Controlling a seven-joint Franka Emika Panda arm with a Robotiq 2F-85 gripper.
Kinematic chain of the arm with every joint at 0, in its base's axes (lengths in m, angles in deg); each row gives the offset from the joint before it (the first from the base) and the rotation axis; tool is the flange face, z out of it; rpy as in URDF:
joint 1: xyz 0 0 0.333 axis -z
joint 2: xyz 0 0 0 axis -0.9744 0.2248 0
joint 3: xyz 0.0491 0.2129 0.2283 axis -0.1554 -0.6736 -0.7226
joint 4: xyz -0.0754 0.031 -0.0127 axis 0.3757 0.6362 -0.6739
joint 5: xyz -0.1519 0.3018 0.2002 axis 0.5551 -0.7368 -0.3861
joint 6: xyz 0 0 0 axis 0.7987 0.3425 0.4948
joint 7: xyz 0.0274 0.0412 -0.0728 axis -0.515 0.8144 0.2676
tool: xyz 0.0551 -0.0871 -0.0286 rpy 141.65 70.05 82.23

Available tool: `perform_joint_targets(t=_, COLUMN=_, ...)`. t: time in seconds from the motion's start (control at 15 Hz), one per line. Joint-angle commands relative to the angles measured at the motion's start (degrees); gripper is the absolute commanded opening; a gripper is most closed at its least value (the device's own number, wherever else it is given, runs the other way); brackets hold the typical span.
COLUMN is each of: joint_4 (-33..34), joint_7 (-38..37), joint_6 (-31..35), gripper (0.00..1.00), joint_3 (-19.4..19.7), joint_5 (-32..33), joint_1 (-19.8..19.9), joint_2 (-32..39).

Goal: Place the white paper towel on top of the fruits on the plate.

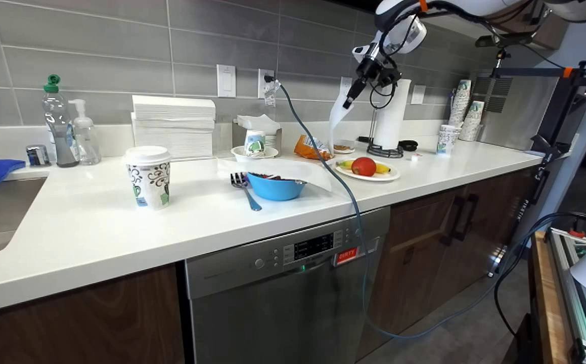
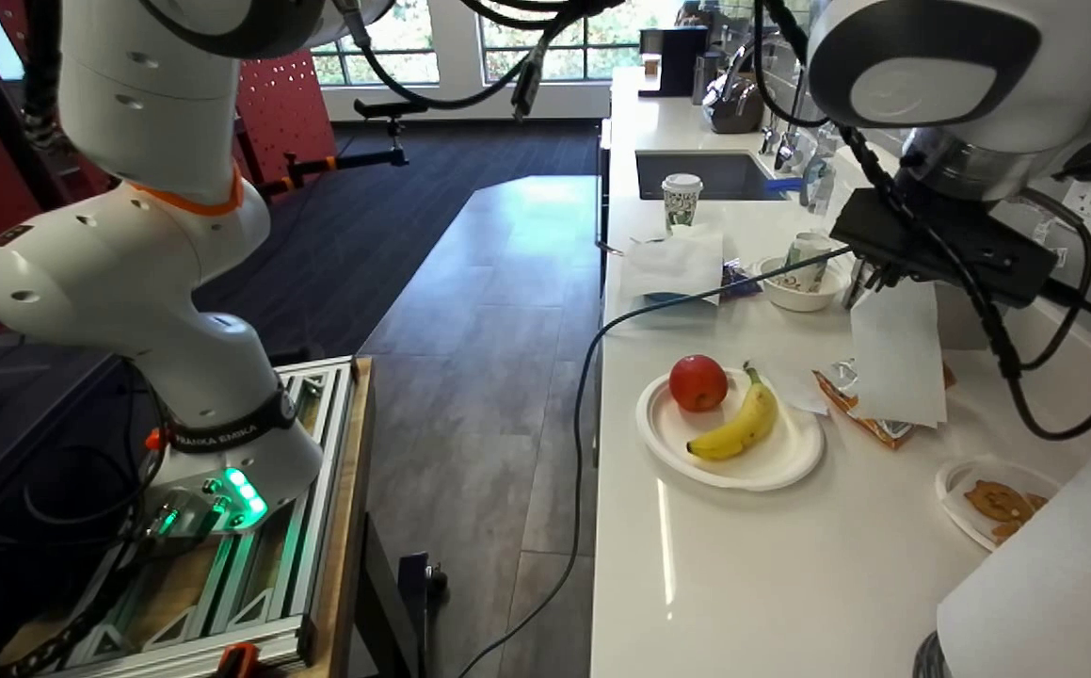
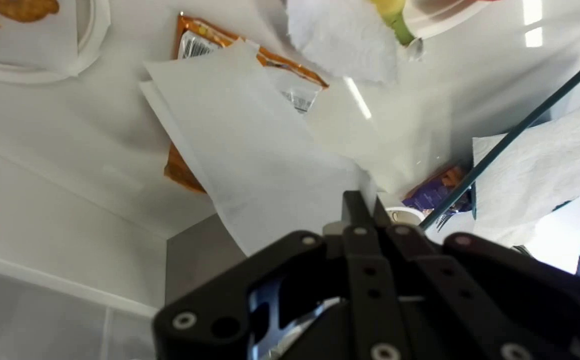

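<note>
My gripper point(image 3: 369, 206) is shut on a folded white paper towel sheet point(image 3: 264, 155). The sheet hangs down from the fingertips above an orange snack bag. In both exterior views the sheet point(image 1: 337, 121) point(image 2: 898, 353) hangs beside the plate, on the wall side, not over it. The pale round plate point(image 2: 794, 461) holds a red round fruit point(image 2: 697, 382) and a yellow banana point(image 2: 745, 424). They also show in an exterior view, red fruit point(image 1: 363, 166) in front of the banana point(image 1: 381, 168). In the wrist view only the banana's stem end point(image 3: 395, 20) and plate rim show.
A paper towel roll point(image 1: 393, 116) stands behind the plate. A small dish of cookies point(image 2: 997, 508), the snack bag point(image 1: 309, 147) and a bowl with a cup point(image 2: 799, 292) are near. Another white sheet point(image 2: 672, 259) lies over the blue bowl point(image 1: 276, 188). A cable point(image 2: 601, 344) crosses the counter.
</note>
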Motion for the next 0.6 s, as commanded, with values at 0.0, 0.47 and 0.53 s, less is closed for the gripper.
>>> perform_joint_targets(t=0.0, joint_4=-13.5, joint_7=12.36, joint_6=9.08, gripper=0.0, joint_3=-0.11, joint_5=-10.67, joint_1=0.81, joint_2=-9.29)
perform_joint_targets(t=0.47, joint_4=-30.23, joint_7=35.37, joint_6=-0.5, gripper=0.0, joint_3=5.92, joint_5=-36.95, joint_1=-1.69, joint_2=-18.62)
perform_joint_targets(t=0.53, joint_4=-32.55, joint_7=35.83, joint_6=-4.15, gripper=0.0, joint_3=7.81, joint_5=-37.47, joint_1=-2.51, joint_2=-18.72)
